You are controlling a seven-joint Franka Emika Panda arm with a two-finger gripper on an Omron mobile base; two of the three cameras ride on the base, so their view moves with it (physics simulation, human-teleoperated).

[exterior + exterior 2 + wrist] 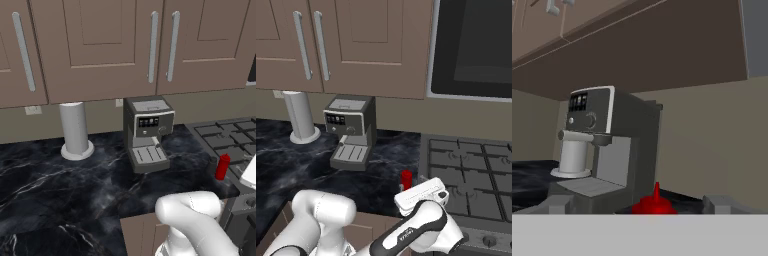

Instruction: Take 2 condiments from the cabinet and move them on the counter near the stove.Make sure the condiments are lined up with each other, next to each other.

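Red bottle: the small red squeeze bottle with a narrow cap (pixel 222 166) stands upright on the glossy black marble-veined counter (pixel 60 195), at the right of the left base view, just beside the left edge of the dark grey gas stove with black grates (pixel 230 137). In the hand view its cap and shoulder (pixel 656 202) rise at bottom centre.

Gripper: the two-finger gripper (pixel 637 204) sits low with the bottle between its small dark tips; the jaws stand spread wide and grip nothing. In the right base view the white hand (pixel 421 194) covers the bottle's lower part.

Step in hand: judged from this, the first condiment is set down by the stove; the hand should draw off without nudging it.

How to do it well: back away straight along the hand's own axis, jaws kept wide, so neither tip clips the bottle's shoulder and tips it.

Obstacle: the grey boxy coffee machine (pixel 147 132) stands near the bottle at centre frame; a swing that way risks a knock.

Cabinet: the brown wall cabinet doors with long pale-grey bar handles (pixel 153 47) appear closed at the top of the left base view; the second condiment cannot be made out.

Lining up: bare counter beside the bottle should be kept for its partner.
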